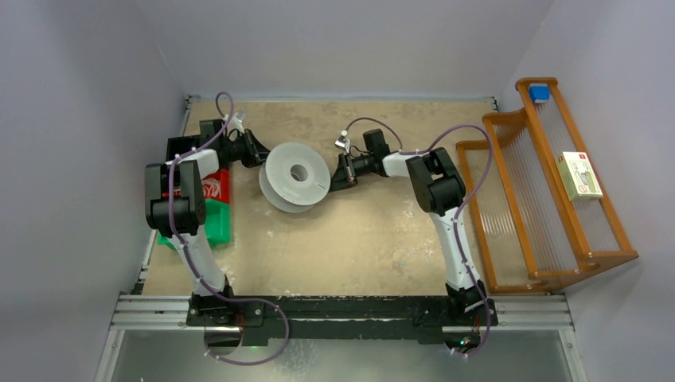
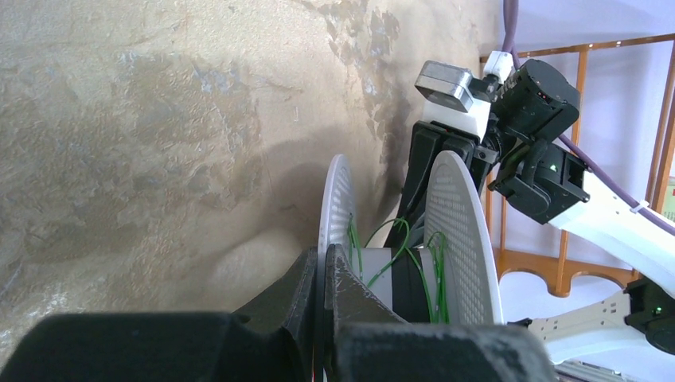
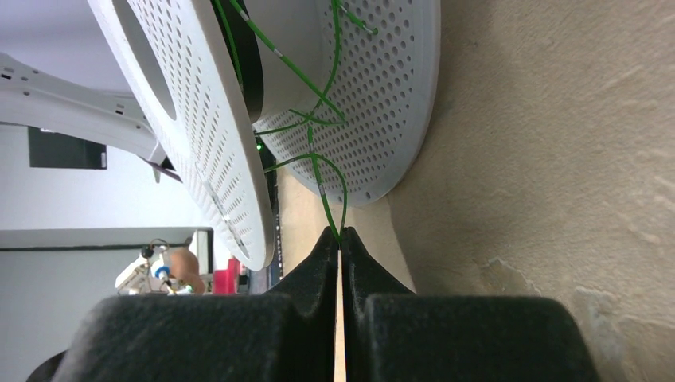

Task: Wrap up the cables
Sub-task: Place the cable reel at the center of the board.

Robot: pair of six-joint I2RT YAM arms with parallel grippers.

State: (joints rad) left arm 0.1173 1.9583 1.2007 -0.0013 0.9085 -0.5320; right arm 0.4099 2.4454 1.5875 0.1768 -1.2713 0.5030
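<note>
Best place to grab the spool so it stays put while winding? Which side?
The thin rim of one end disc, edge-on from the left arm's side of the spool. It's a flat plate that slips between the fingers, and a grip there leaves the gap between the two discs free for the green wire. The left gripper is shut on that rim.

Thin green cables [image 3: 343, 208] — loose loops between flanges of the spool [image 3: 382, 103].

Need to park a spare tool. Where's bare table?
Free: near tabletop between spool and base rail; far strip behind spool. Crowded: mid-table, left claw and right claw at the spool; red-green box left, wooden rack right.
</note>
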